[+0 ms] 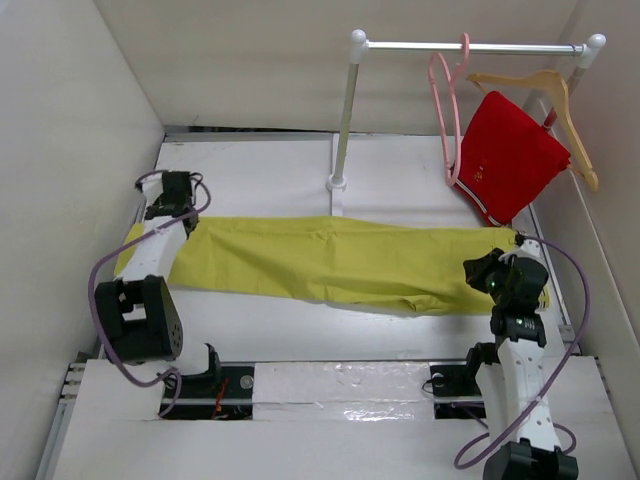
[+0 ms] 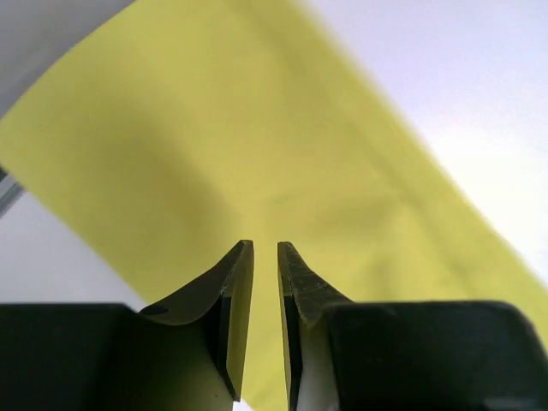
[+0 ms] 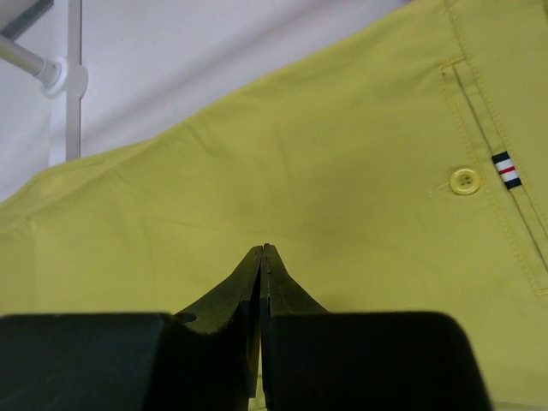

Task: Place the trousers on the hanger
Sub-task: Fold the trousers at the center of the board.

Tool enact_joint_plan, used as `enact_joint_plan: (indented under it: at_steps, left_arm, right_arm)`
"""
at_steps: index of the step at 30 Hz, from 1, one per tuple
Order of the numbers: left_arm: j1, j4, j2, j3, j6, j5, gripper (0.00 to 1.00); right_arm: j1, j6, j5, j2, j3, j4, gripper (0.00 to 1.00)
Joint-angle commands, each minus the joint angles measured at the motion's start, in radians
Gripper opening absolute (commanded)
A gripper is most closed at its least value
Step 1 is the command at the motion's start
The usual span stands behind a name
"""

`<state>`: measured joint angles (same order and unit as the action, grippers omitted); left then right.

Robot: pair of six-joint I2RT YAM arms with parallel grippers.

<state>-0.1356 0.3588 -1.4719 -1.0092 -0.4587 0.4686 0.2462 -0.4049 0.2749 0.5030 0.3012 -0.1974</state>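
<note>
On rail [image 1: 470,46], one pink hanger [image 1: 436,95]; below, one trousers [image 1: 330,262]

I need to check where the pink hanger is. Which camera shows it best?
The top external view: the pink hanger hangs by its hook on the rail, beside the red garment. Neither wrist view shows it; both mostly show the trousers.

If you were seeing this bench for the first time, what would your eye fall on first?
Long yellow-green cloth trousers lie flat across the white table. At the back right, a bright red garment hangs below the clothes rail, with a thin pink plastic hanger to its left and a light wooden hanger above it. The left hand and the right hand sit over the trousers' two ends.
</note>
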Motion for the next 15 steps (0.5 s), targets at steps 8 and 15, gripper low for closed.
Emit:
enact_joint_plan:
  at_steps: [8,15]
  left_arm:
    - [0.525,-0.066,-0.047,-0.16,0.037,-0.169,0.17]
    - [0.551,-0.228,-0.048,-0.158,0.158,-0.576,0.32]
  right_arm:
    - [-0.148,0.115,0.08,0.135,0.022,0.151,0.06]
    - [-0.292,0.087,-0.008,0.209,-0.001,0.252,0.13]
